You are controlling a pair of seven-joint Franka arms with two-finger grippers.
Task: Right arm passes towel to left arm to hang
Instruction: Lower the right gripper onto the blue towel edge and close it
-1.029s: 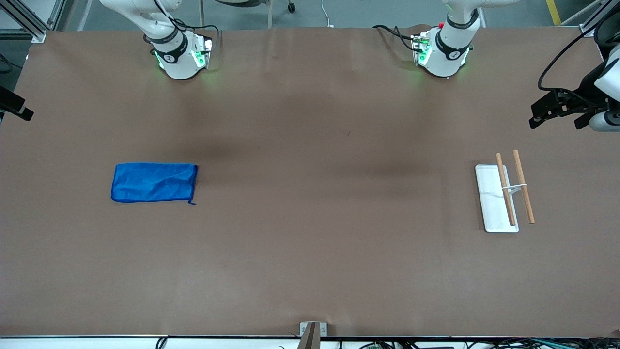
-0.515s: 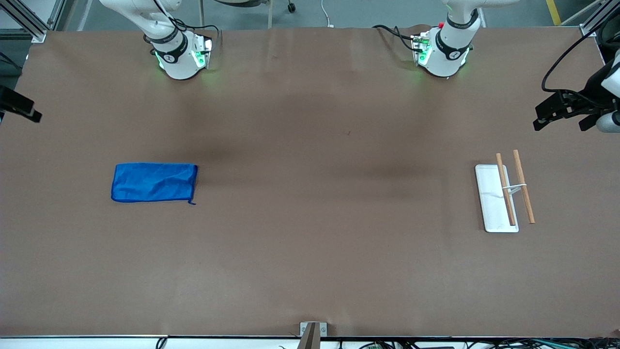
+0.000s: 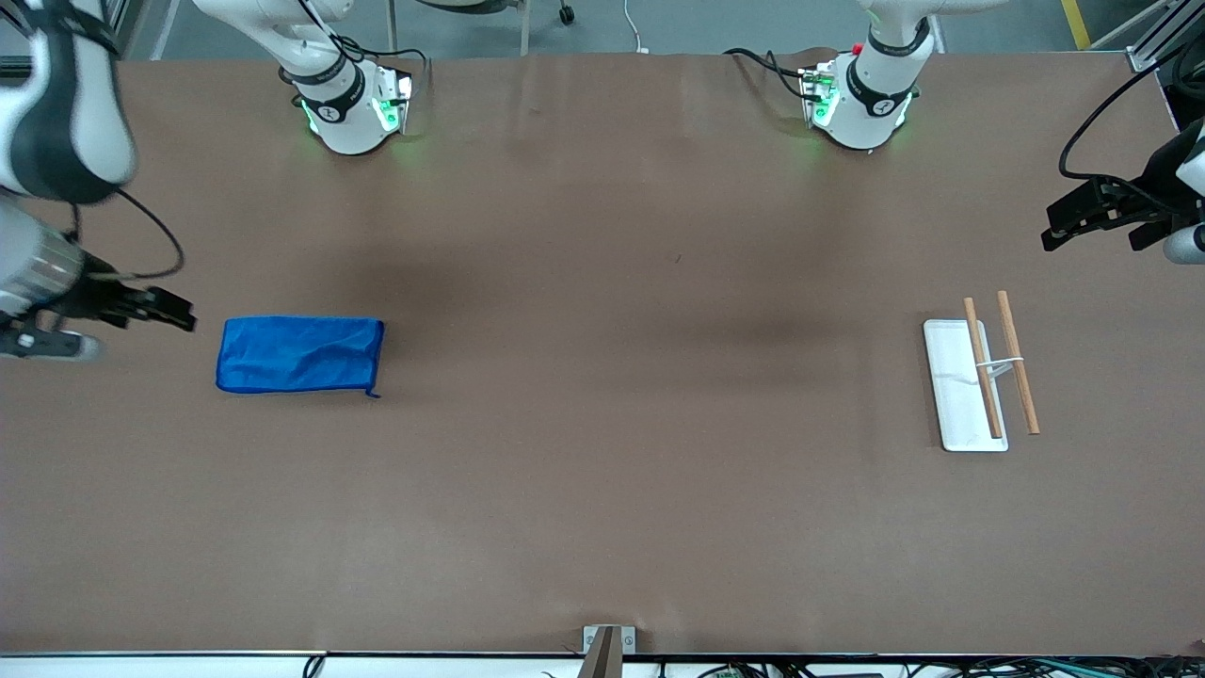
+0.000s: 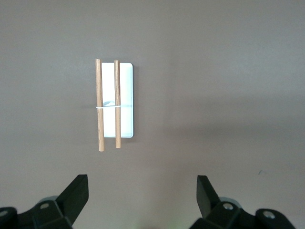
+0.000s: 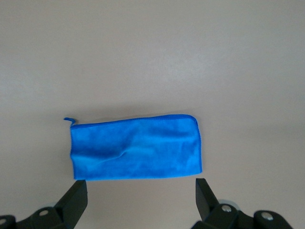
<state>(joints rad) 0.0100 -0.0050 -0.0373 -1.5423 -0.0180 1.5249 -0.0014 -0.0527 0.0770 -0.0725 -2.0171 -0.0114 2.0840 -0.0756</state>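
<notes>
Flat on the brown table (image 3: 602, 490) lies the blue towel (image 3: 299, 354), toward the right arm's end, a small loop at one corner, nothing touching it. From the towel, the right gripper (image 3: 179, 315) hangs at about nine o'clock in the front view, over bare table just beside the cloth, jaws spread wide and empty in the right wrist view (image 5: 140, 191). Toward the left arm's end stands a white rack (image 3: 962, 384) carrying two wooden rods (image 3: 982, 367). At its two o'clock the left gripper (image 3: 1068, 221) hovers high over bare table, jaws likewise released.
</notes>
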